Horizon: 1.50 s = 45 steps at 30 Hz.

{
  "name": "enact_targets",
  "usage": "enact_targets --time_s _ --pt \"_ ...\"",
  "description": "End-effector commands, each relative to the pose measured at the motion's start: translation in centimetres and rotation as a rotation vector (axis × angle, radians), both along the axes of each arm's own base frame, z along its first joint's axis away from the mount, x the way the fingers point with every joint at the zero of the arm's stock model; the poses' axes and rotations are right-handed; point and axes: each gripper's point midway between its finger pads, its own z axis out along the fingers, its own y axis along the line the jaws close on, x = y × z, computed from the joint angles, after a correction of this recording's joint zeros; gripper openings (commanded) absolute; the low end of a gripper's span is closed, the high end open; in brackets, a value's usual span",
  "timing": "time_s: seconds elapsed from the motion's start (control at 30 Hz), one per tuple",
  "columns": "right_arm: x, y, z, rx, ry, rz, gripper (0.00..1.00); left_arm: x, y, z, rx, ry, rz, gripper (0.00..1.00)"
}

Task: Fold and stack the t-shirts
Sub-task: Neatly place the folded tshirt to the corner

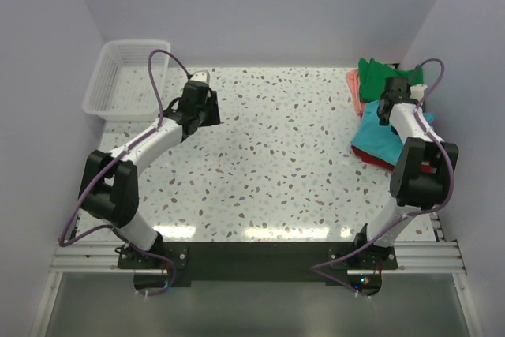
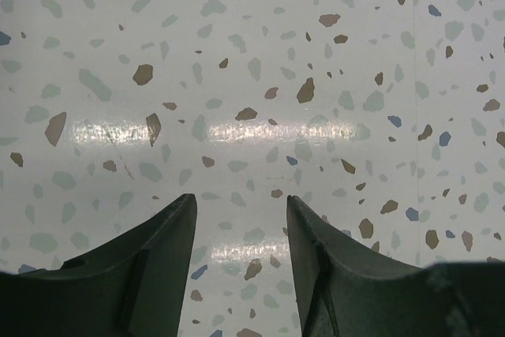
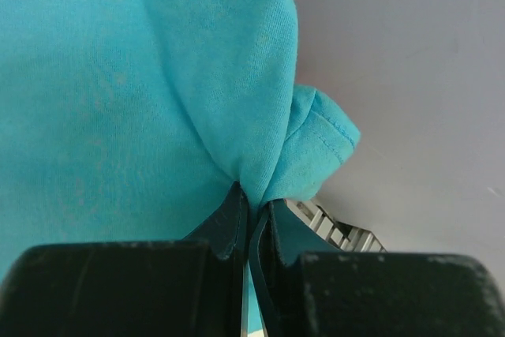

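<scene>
A pile of t-shirts lies at the table's right edge: a turquoise one [image 1: 377, 133] on top in front, a green one [image 1: 377, 73] behind it, a salmon-pink one [image 1: 354, 86] at the pile's left and a red one [image 1: 379, 159] showing under the turquoise. My right gripper [image 1: 388, 104] is over the pile and shut on a pinched fold of the turquoise t-shirt [image 3: 158, 76], which fills the right wrist view. My right gripper [image 3: 254, 204] has its jaws closed tight on the cloth. My left gripper [image 1: 207, 104] is open and empty above bare tabletop, and the left wrist view shows my left gripper [image 2: 241, 211] with only speckled table between its jaws.
A white plastic lattice basket [image 1: 126, 76] stands at the back left corner. The speckled table [image 1: 276, 155] spans the middle. Lilac walls close in on the left, back and right; the right wall [image 3: 410, 76] is close beside the shirt pile.
</scene>
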Motion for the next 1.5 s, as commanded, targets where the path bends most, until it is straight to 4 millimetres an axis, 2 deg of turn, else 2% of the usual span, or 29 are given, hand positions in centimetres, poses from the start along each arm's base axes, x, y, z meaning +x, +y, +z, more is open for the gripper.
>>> enact_targets --time_s 0.0,0.17,0.3,0.43,0.47,0.57,0.6,0.67,0.83,0.9,0.93,1.0,1.1,1.23,1.47 --pt "-0.3 -2.7 1.3 -0.068 -0.032 -0.094 0.00 0.9 -0.2 1.2 -0.032 -0.047 0.001 0.54" --pt "-0.5 -3.8 0.8 -0.084 -0.006 -0.124 0.00 1.0 -0.3 1.2 -0.034 -0.047 -0.001 0.54" --pt "-0.7 -4.3 -0.7 -0.098 0.046 -0.151 0.00 1.0 -0.3 1.0 -0.032 -0.044 -0.002 0.54" --pt "-0.6 -4.7 -0.9 -0.118 0.079 -0.184 0.02 1.1 -0.4 1.1 -0.035 -0.046 -0.004 0.54" --pt "-0.5 -4.7 -1.1 -0.111 0.075 -0.190 0.25 1.1 -0.4 1.1 -0.034 -0.045 -0.004 0.54" --pt "-0.4 -4.6 -1.1 -0.098 0.074 -0.197 0.51 1.1 -0.4 1.1 -0.031 -0.044 -0.006 0.54" --pt "-0.3 -4.6 -0.9 -0.098 0.063 -0.197 0.56 1.0 -0.4 1.0 -0.031 -0.042 -0.007 0.54" --pt "-0.5 -4.5 -0.4 -0.104 0.044 -0.204 0.64 1.0 -0.4 0.9 -0.031 -0.039 -0.009 0.54" --pt "-0.3 -4.1 0.5 -0.074 -0.025 -0.194 0.65 1.0 -0.5 0.6 -0.034 -0.034 -0.011 0.55" --pt "-0.1 -3.6 1.4 -0.055 -0.074 -0.176 0.65 1.1 -0.5 0.6 -0.034 -0.037 -0.014 0.56" --pt "0.4 -2.9 1.3 -0.022 -0.092 -0.146 0.65 1.1 -0.5 0.5 -0.031 -0.038 -0.016 0.57" --pt "0.9 -2.0 2.7 -0.015 -0.144 -0.111 0.64 1.2 -0.7 0.7 -0.034 -0.042 -0.025 0.60" --pt "1.8 0.4 4.4 -0.027 -0.178 -0.027 0.64 1.3 -1.0 1.0 -0.042 -0.048 -0.039 0.61" --pt "2.9 4.0 5.6 0.021 -0.212 0.070 0.63 1.3 -1.0 1.2 -0.042 -0.052 -0.040 0.64" --pt "4.9 11.8 5.6 0.332 -0.360 0.291 0.63 0.8 -1.0 1.0 -0.050 -0.043 -0.043 0.74"
